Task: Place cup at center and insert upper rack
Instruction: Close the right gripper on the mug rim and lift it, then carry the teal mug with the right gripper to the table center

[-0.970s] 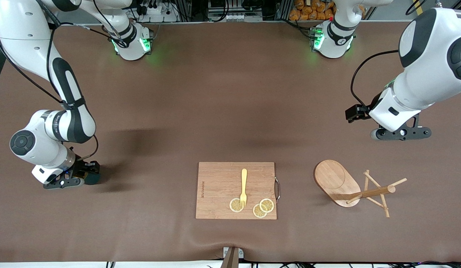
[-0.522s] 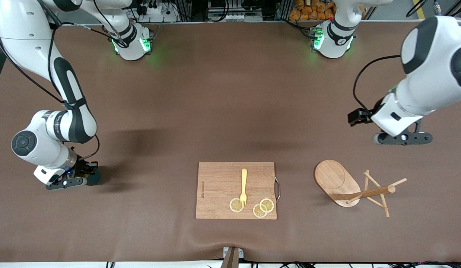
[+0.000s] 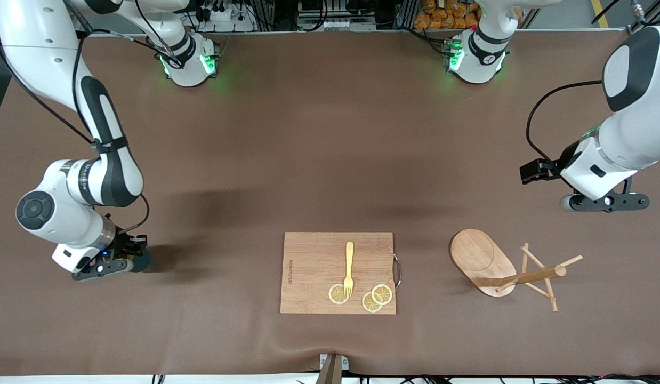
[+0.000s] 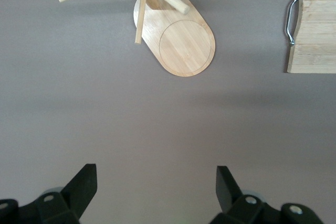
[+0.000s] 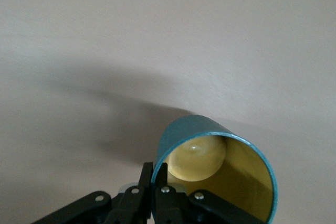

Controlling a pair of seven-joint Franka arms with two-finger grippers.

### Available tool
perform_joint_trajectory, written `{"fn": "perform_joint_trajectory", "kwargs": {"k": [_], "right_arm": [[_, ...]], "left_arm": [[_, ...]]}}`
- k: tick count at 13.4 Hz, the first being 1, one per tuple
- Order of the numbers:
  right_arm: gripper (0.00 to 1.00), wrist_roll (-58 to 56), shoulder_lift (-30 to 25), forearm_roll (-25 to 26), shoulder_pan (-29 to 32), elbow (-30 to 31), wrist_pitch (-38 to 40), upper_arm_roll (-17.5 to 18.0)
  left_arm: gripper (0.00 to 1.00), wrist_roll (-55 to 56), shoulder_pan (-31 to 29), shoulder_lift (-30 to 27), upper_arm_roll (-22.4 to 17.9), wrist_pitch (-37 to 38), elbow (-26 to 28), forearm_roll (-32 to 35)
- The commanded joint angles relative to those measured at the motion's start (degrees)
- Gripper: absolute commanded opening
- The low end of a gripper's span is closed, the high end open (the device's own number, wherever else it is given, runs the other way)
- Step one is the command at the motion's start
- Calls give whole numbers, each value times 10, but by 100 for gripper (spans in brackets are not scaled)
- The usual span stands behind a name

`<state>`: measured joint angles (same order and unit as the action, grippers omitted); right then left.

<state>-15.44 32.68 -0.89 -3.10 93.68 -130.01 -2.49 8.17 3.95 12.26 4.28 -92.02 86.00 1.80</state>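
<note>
The right gripper (image 5: 156, 174) is pinching the rim of the cup (image 5: 220, 169), a smooth teal cylinder with glossy yellow lining, at the right arm's end of the table (image 3: 308, 149). The left gripper (image 4: 152, 187) is hanging spread wide over bare table near the upper rack (image 3: 500, 266), pale wood standing upright on its base.

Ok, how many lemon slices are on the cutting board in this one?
3, all on the cutting board at its edge nearest the front camera: one lemon slice under the fork's tines, two overlapping beside it, toward the board's metal handle. None looks hidden.
</note>
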Motion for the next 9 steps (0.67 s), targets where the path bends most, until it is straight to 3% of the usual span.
{"fn": "perform_joint_trajectory", "kwargs": {"k": [1,5,9], "right_arm": [[0,1,-25,-10,-39,-2,16,4],[0,171,-43,-27,-133,-1,80,4],[0,337,-42,-27,-245,0,85,4]], "left_arm": [[100,-7,0,2,0,2,-10,5],[100,-7,1,2,0,2,-10,7],[100,-7,2,3,0,2,-9,8]]}}
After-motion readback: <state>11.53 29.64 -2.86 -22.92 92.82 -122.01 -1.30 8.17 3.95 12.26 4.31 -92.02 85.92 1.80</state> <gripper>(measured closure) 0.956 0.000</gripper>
